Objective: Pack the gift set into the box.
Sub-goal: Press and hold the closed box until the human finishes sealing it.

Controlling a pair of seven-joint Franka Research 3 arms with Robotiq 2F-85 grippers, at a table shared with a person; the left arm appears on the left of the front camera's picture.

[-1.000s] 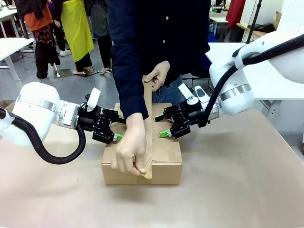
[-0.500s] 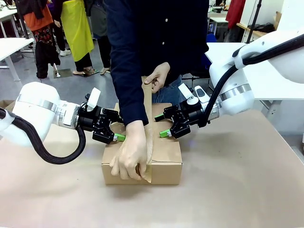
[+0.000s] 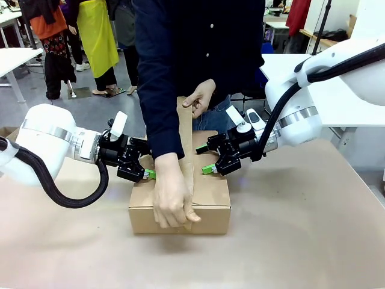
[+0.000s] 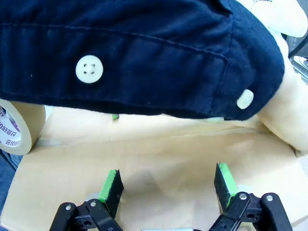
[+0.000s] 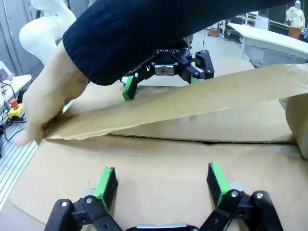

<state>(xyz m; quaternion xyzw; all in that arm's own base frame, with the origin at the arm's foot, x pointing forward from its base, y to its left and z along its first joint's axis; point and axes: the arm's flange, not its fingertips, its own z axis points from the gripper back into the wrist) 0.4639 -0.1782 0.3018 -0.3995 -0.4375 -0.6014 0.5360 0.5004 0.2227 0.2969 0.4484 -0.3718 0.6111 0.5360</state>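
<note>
I count one closed cardboard box (image 3: pixel 207 198), one brown tape strip (image 3: pixel 187 138), one tape roll (image 4: pixel 17 130), two person's hands (image 3: pixel 173 201), two grippers: left gripper (image 3: pixel 146 168), right gripper (image 3: pixel 206 159).

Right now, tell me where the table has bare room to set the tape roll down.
Bare table lies right of the box and along the near edge in front of it. The box top is crowded: left gripper and right gripper press its flaps, and the person's hand smooths the tape strip.
</note>
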